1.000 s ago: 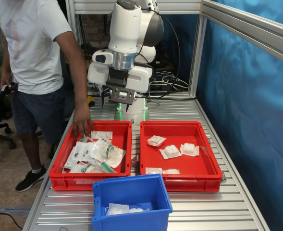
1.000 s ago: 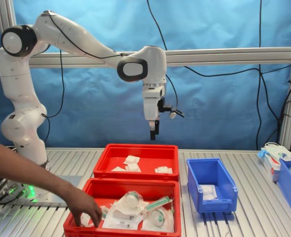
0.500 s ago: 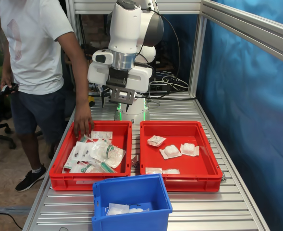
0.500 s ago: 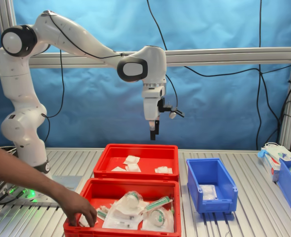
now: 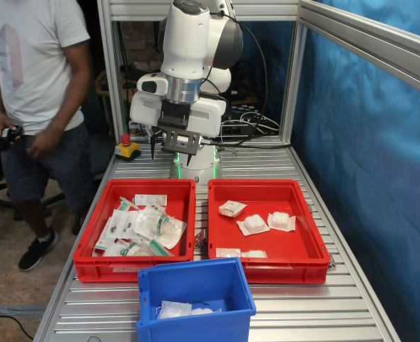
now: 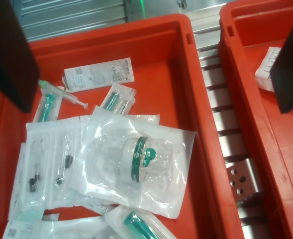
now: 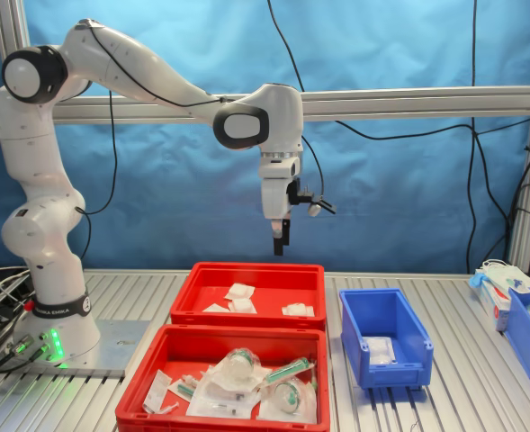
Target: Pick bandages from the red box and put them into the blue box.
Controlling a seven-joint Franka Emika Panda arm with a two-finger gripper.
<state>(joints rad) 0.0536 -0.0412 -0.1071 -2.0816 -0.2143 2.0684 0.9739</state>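
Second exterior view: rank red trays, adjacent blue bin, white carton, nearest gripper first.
1. Shallow red plastic bandage tray and red pouch tray, under gripper: too close to call.
2. Bright blue plastic bin, right.
3. White carton, far right.

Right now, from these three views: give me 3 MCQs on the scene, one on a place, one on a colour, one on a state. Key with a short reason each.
1. Where is the gripper?
A. High above the red trays
B. Inside the blue box
C. Resting on the table

2. What colour is the bin that already holds a white packet apart from the trays?
A. Green
B. Blue
C. Yellow

3. What is in the gripper?
A. A bandage
B. A green-printed pouch
C. Nothing

Key:
1 A: in the second exterior view it hangs well clear above the red box.
2 B: the blue box has a packet inside.
3 C: in the wrist view nothing sits between the fingers.
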